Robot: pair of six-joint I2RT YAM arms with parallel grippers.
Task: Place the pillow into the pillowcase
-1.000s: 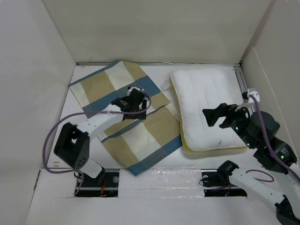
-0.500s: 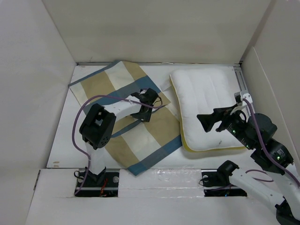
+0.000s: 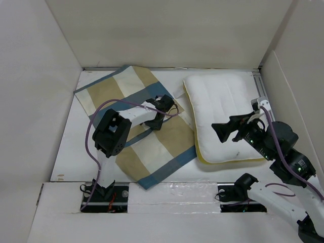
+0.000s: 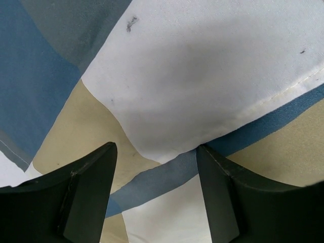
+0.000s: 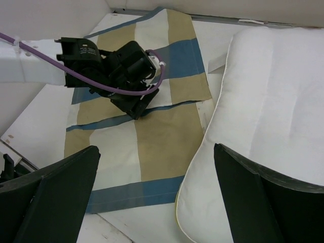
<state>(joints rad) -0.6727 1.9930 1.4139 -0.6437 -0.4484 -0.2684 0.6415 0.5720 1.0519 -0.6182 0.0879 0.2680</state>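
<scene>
Top external view: the left gripper (image 3: pixel 156 121) sits low over the checked pillowcase (image 3: pixel 147 152). Its fingers (image 4: pixel 86 197) are wide apart, with cloth under and between them. The right gripper (image 3: pixel 223 130) is wide apart too, holding nothing, with the white pillow (image 3: pixel 217 101) under it.

A white table (image 3: pixel 68 152) sits boxed in by plain white panels: a back wall (image 3: pixel 167 30), a left wall (image 3: pixel 30 101) and a right wall (image 3: pixel 298 76). A metal rail (image 3: pixel 259 86) lines its far right edge; the light is soft and even
</scene>
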